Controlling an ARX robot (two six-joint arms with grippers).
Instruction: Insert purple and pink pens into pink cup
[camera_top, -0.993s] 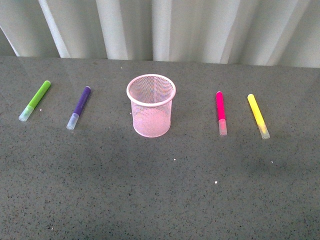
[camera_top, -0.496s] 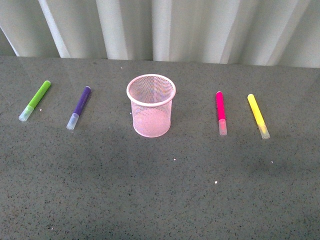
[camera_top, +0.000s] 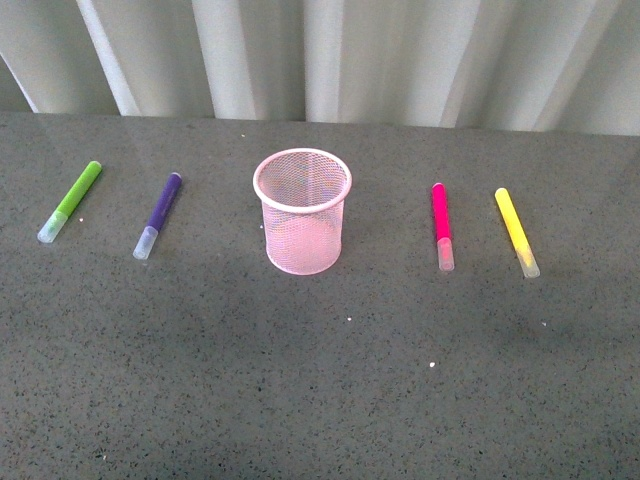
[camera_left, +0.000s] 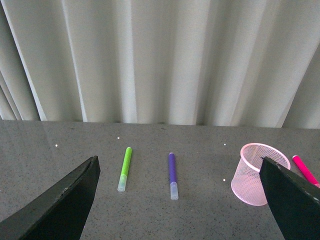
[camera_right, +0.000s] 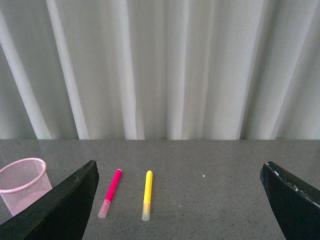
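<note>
The pink cup (camera_top: 303, 211) stands upright and empty in the middle of the grey table. The purple pen (camera_top: 158, 215) lies to its left and the pink pen (camera_top: 441, 225) to its right, both flat with their pale caps towards me. No arm shows in the front view. In the left wrist view my left gripper (camera_left: 180, 212) is open, well back from the purple pen (camera_left: 172, 175) and the cup (camera_left: 257, 173). In the right wrist view my right gripper (camera_right: 180, 212) is open, back from the pink pen (camera_right: 110, 192) and the cup (camera_right: 22, 184).
A lime-green marker (camera_top: 70, 201) lies at the far left and a yellow marker (camera_top: 516, 231) at the far right. A white pleated curtain (camera_top: 330, 55) hangs along the table's far edge. The near half of the table (camera_top: 320, 380) shows only small white specks.
</note>
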